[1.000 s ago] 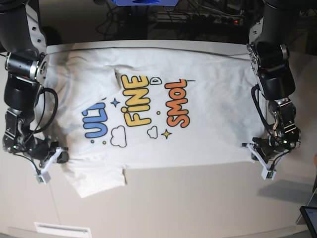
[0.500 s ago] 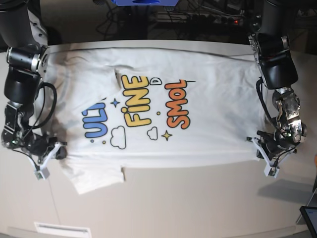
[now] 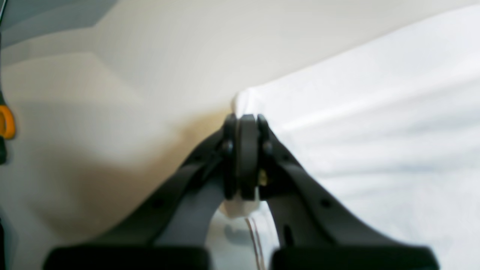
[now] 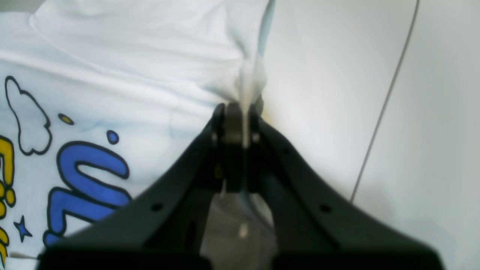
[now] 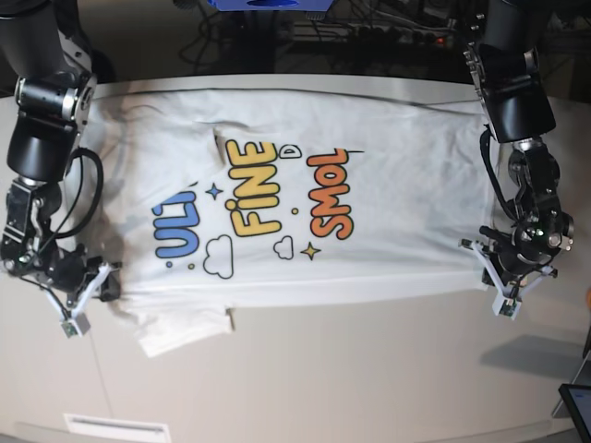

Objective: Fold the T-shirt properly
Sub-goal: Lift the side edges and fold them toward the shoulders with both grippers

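The white T-shirt (image 5: pixel 305 185) lies partly folded on the table (image 5: pixel 369 369) with its near edge held up, print side up, showing "FINE" and "SMOL". One sleeve (image 5: pixel 180 330) sticks out at the near left. My left gripper (image 5: pixel 488 268) is on the right of the base view, shut on the shirt's near right corner. The left wrist view shows its tips (image 3: pixel 243 122) pinching white cloth (image 3: pixel 375 131). My right gripper (image 5: pixel 103 288) is on the left, shut on the shirt's near left edge by the sleeve. The right wrist view shows its tips (image 4: pixel 236 112) clamping a bunched fold of the shirt (image 4: pixel 112 75).
A dark tablet corner (image 5: pixel 577 401) shows at the near right. A white strip (image 5: pixel 115 427) lies at the table's front left. Cables and equipment (image 5: pixel 369 28) sit behind the far edge. A seam (image 4: pixel 386 97) runs across the table beside the right gripper.
Both grippers have shifted slightly toward the far side and outward, keeping hold of the shirt's near edge. The near-left sleeve has been dragged a little to the left.
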You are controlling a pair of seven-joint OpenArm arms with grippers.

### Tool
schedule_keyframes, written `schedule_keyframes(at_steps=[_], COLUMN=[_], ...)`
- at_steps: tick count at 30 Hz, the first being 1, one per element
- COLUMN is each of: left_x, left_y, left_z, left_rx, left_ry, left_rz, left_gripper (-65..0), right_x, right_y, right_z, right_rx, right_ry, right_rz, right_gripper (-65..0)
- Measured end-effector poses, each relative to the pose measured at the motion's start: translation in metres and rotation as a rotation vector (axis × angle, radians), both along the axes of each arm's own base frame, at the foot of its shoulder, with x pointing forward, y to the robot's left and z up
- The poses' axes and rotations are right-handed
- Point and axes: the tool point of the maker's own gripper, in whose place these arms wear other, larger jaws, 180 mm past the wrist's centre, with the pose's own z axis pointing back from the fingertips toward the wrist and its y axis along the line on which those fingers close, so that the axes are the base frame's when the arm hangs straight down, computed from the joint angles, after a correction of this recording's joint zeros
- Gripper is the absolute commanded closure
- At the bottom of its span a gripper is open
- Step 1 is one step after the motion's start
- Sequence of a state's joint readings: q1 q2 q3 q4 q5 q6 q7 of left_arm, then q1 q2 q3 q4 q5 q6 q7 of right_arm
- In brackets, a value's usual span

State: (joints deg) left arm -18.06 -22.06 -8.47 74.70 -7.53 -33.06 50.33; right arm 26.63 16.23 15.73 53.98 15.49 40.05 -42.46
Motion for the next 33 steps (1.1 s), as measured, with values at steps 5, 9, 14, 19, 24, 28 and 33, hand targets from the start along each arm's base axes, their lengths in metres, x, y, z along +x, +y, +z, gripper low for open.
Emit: schedule_keyframes(at_steps=[5,9,14,19,24,28,33], left_x=[-0.006,-0.011,-0.013,-0.021,-0.023,-0.031,-0.040], left_y=[-0.003,-0.004,-0.007,-0.007,-0.007,-0.007,-0.014], left_z=[0.002,0.005,0.015,0.009,0.006,0.001,0.007], left_rx=[0.019,0.040,0.064,0.071,0.070,0.077,0.105], left_ry=[-0.009,0.000,-0.017,0.003,0.011,0.028,0.012], left_rz=[-0.015,-0.019,-0.031,-0.032,-0.033,-0.036,-0.062], left_gripper=[0.0,0.0,0.0,0.0,0.0,0.0,0.0], right_x=[-0.007,-0.007,-0.013,-0.020,-0.022,-0.026,-0.037], right_y=[-0.001,-0.001,-0.001,-0.002,-0.004,-0.004,-0.006], right_z=[-0.007,-0.008,-0.013,-0.013,0.005,0.008,0.004], right_rx=[-0.002,-0.002,-0.007,-0.029,-0.080,-0.102,-0.137], right_ry=[0.018,0.019,0.044,0.036,-0.007,-0.003,0.030], right_rz=[0.000,-0.001,0.001,0.011,0.027,0.035,0.047], right_gripper=[-0.1,-0.1,-0.1,-0.1,-0.1,-0.1,-0.1])
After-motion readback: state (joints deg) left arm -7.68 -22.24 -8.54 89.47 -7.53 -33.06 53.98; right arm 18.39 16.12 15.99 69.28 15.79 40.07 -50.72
